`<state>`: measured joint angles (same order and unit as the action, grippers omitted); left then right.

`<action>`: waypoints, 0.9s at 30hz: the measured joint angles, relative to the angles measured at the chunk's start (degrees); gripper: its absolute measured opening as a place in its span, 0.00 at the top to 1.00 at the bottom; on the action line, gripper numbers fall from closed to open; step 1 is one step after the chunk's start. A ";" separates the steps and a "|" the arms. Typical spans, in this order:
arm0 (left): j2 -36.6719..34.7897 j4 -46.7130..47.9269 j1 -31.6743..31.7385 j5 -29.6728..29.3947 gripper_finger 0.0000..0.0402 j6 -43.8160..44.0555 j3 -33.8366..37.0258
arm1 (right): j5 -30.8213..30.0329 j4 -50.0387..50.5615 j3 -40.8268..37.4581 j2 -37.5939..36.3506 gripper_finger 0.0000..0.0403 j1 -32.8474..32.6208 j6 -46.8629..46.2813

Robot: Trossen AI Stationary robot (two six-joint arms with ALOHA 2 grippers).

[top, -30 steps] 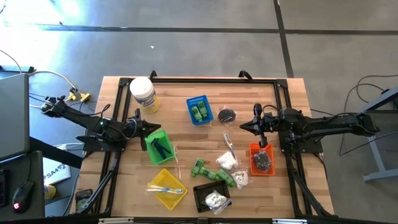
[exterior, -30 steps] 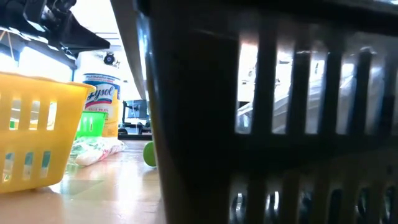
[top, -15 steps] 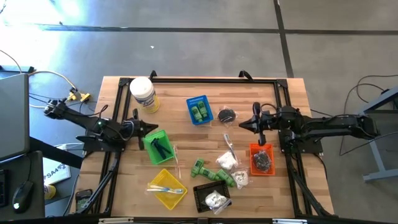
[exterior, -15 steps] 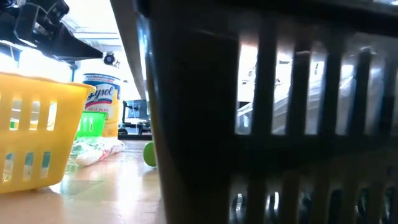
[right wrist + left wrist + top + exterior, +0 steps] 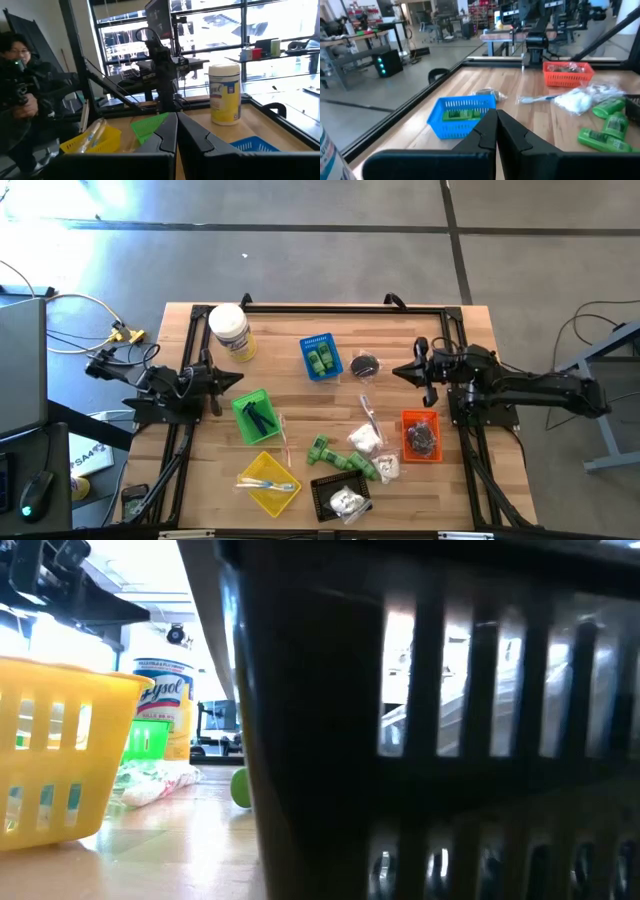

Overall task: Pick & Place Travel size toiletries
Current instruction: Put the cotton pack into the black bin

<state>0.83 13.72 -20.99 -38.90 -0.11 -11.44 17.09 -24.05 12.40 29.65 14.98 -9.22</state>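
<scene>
1. Hanging above the left side of the worktop (image 5: 300, 320), the left tool (image 5: 238, 379) had its fingers pressed together on nothing, just beside the green basket (image 5: 243, 406).
2. The right tool (image 5: 397, 371) hung over the right side with its fingers likewise together and empty, beyond the orange basket (image 5: 421, 435) and near a small black piece (image 5: 365, 365) that lay loose on the wood.
3. Two green bottles (image 5: 321, 360) sat in the blue basket (image 5: 320, 356) toward the far middle.
4. More green bottles (image 5: 345, 459) lay loose near the front, beside white packets (image 5: 364, 440) and a pale stick (image 5: 371, 418).
5. The yellow basket (image 5: 268, 483) held thin sticks, and the black basket (image 5: 337, 497) at the front edge held a white packet.
6. Dark pieces filled the orange basket, and a black item lay in the green one.
7. A big white jar (image 5: 230, 331) with a yellow label stood at the far left corner.
8. A person (image 5: 22, 95) in dark clothes showed beyond the worktop in the right wrist view.
</scene>
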 joint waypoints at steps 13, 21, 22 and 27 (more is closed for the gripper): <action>0.04 -0.24 0.00 -0.73 1.00 -0.51 0.02 | 6.88 1.72 0.00 3.02 0.99 8.33 -3.14; 0.04 -0.28 0.00 -0.80 1.00 -0.75 0.02 | 7.19 -1.21 -0.07 6.59 0.99 8.28 -2.73; 0.04 -0.26 0.00 -0.80 1.00 -0.75 0.02 | 7.37 -1.38 -0.07 6.89 0.99 8.28 -2.42; 0.04 -0.29 0.00 -0.80 1.00 -1.40 0.02 | 7.33 -4.13 -0.07 7.99 0.99 8.28 -1.24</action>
<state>0.86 13.42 -20.99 -39.70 -1.52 -11.42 24.43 -28.18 12.34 37.64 23.27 -10.46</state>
